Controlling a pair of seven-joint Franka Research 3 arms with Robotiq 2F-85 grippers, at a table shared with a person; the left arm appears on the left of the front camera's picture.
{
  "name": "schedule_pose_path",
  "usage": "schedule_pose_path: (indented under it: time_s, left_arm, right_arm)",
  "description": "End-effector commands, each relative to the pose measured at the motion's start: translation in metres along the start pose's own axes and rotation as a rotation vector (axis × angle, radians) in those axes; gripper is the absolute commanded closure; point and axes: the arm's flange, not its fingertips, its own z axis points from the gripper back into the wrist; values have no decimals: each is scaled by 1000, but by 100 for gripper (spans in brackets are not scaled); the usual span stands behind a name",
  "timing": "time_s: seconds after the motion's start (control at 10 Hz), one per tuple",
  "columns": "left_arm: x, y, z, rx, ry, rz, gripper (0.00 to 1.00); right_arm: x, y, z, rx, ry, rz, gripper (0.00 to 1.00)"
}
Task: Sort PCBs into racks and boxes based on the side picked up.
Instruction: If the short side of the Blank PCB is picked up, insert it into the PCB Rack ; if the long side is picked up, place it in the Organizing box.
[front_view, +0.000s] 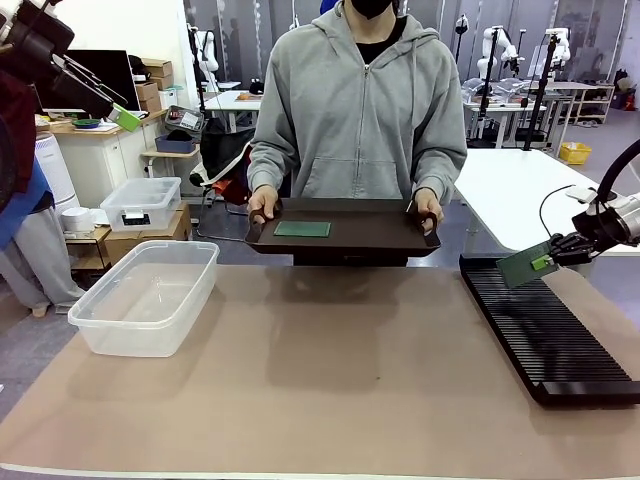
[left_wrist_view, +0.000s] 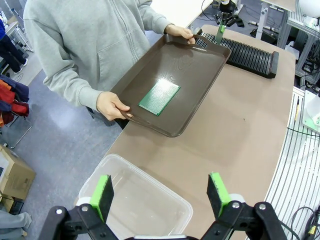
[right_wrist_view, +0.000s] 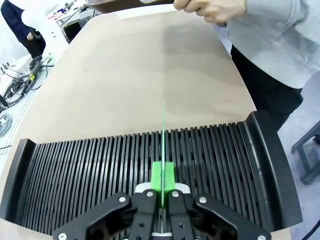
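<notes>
One green PCB (front_view: 302, 229) lies flat on the dark brown tray (front_view: 380, 235) that a person holds at the far edge of the table. My right gripper (front_view: 545, 261) is shut on the second PCB (front_view: 523, 266), held edge-on just above the far end of the long black slotted rack (front_view: 545, 330); in the right wrist view this PCB (right_wrist_view: 163, 142) stands as a thin green line over the rack's slots (right_wrist_view: 100, 170). High at the left, my left gripper (left_wrist_view: 160, 192) is open and empty over the clear plastic tub (left_wrist_view: 135, 200). The tub (front_view: 145, 295) rests at the table's left.
The person's hands (front_view: 263, 205) grip both tray handles. A smaller lidded clear bin (front_view: 140, 203) sits on boxes behind the table's left side. The brown table mat (front_view: 330, 370) spreads between tub and rack.
</notes>
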Motion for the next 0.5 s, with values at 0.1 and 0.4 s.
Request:
schedule_pose_path:
  time_s: [0.1,0.4]
  left_arm:
    - [-1,-1,1,-8,1,-3,0]
    - [-1,-1,1,-8,1,-3,0]
  right_arm:
    - [-1,-11,-9,-19,-21,58,98]
    - [-2,-14,-18,3,-13,71,98]
